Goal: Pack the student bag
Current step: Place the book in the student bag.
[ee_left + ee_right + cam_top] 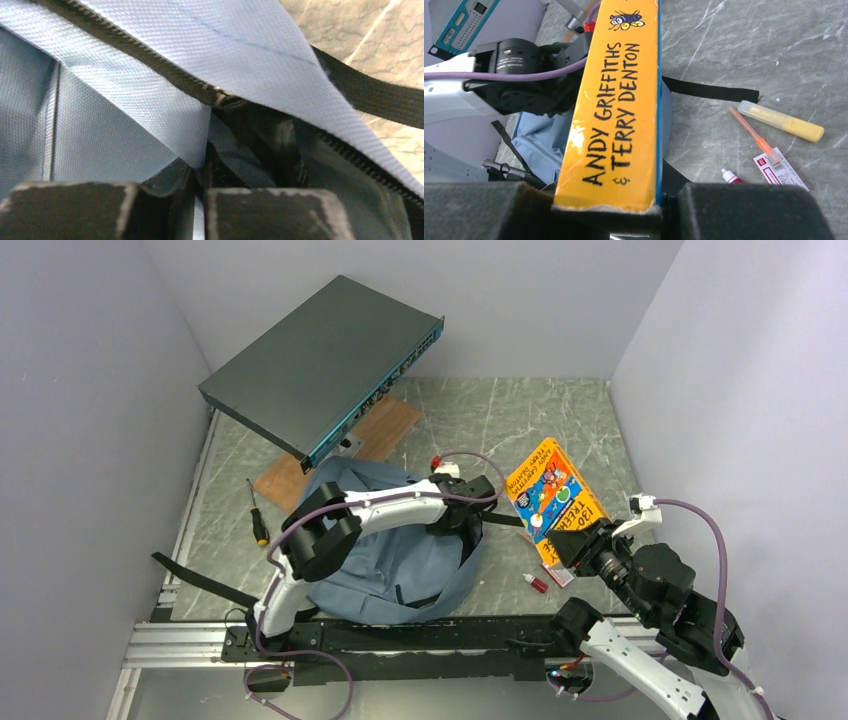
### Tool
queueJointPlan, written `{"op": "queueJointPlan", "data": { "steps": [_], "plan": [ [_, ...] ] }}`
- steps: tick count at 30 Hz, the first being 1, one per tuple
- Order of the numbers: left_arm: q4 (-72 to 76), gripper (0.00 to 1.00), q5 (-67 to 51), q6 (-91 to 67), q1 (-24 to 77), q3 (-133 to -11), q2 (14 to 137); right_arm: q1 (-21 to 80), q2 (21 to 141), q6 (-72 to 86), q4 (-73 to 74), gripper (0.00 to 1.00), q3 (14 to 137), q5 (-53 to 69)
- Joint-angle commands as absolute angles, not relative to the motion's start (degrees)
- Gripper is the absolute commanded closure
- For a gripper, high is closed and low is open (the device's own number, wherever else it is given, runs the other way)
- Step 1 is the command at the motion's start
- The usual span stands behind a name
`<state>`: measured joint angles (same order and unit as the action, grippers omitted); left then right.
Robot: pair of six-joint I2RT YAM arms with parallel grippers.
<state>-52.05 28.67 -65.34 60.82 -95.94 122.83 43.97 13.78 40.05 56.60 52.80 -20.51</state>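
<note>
The student bag (400, 570), blue-grey fabric with black zippers, lies on the table in front of the left arm's base. My left gripper (462, 515) is at its right upper edge. In the left wrist view the gripper (200, 200) has its jaws almost together, pinching a fold of the bag's fabric (150, 100) beside the open zipper (220, 97). My right gripper (575, 545) is shut on the lower end of an orange book (553, 498), holding it tilted just right of the bag. The right wrist view shows the book's spine (619, 115) between the pads.
A dark grey metal box (320, 365) leans at the back left over a wooden board (385, 435). A screwdriver (257, 515) lies left of the bag. A small red bottle (537, 583), yellow marker (781, 120), orange pen (754, 135) and packet (780, 169) lie below the book.
</note>
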Motion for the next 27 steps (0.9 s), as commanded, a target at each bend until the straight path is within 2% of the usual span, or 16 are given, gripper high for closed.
{"op": "queueJointPlan", "data": {
  "steps": [1,8,13,18,27],
  "plan": [
    [-41.61,1.0,25.57,-58.02,60.38,-91.82,115.88,44.21,13.46,39.69,51.89,1.0,53.59,-20.15],
    [-33.95,1.0,21.26,-49.39,60.77,-85.76,105.19,44.21,13.22,39.79,54.27,1.0,53.17,-18.89],
    [-23.64,1.0,10.75,-41.98,60.61,-77.31,95.48,44.2,13.68,39.44,54.08,1.0,53.14,-16.44],
    [-26.45,1.0,5.22,-36.86,59.72,-76.94,88.74,44.21,18.32,38.5,54.86,1.0,53.79,-6.51],
    [-28.73,1.0,-2.31,-32.22,53.2,-72.85,77.18,44.21,27.59,39.09,64.95,1.0,60.55,11.68]
  ]
}}
